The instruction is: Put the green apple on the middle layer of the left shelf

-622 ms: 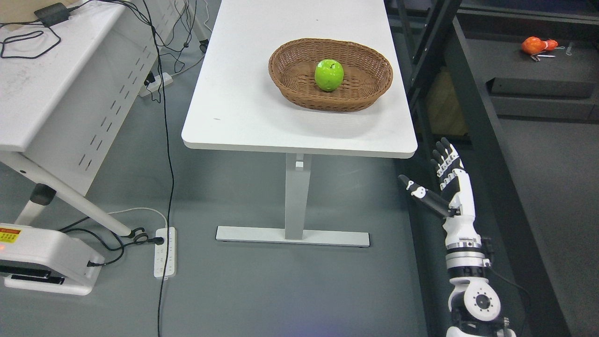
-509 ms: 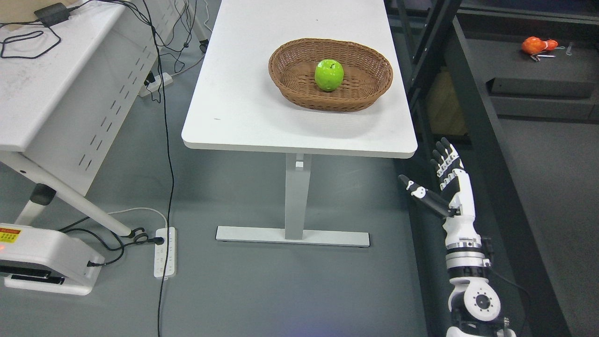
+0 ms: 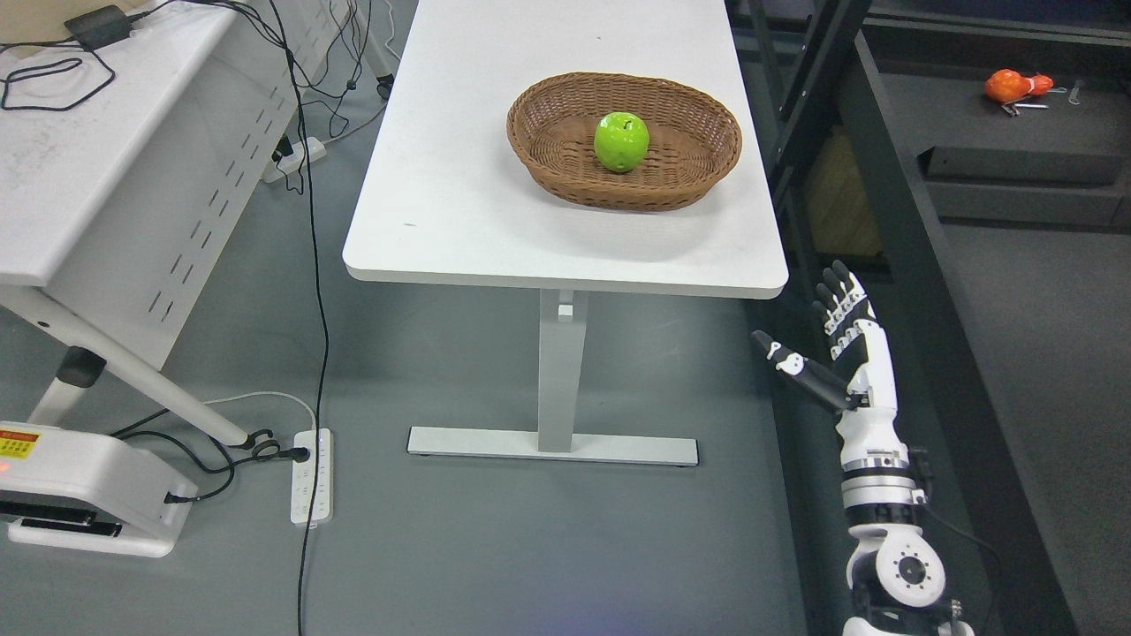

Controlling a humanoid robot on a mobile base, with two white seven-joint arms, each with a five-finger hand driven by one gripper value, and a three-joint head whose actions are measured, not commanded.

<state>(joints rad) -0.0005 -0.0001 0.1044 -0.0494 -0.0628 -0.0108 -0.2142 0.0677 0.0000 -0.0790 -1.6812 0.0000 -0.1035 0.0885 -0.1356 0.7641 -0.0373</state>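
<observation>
A: What's the biggest thing there?
B: A white table (image 3: pixel 495 203), with a brown wicker basket (image 3: pixel 548 159) toward its far right.
A: And the green apple (image 3: pixel 621 141)?
B: Sitting in the middle of the basket.
A: The hand?
B: The right hand (image 3: pixel 835 340) is low at the near right, below the table edge, fingers spread wide, holding nothing.

— Any writing you can make out?
— Only a yellow-and-red sticker (image 3: pixel 18 441) on the white base unit (image 3: pixel 88 495) at eight o'clock; its print is too small to read.
</observation>
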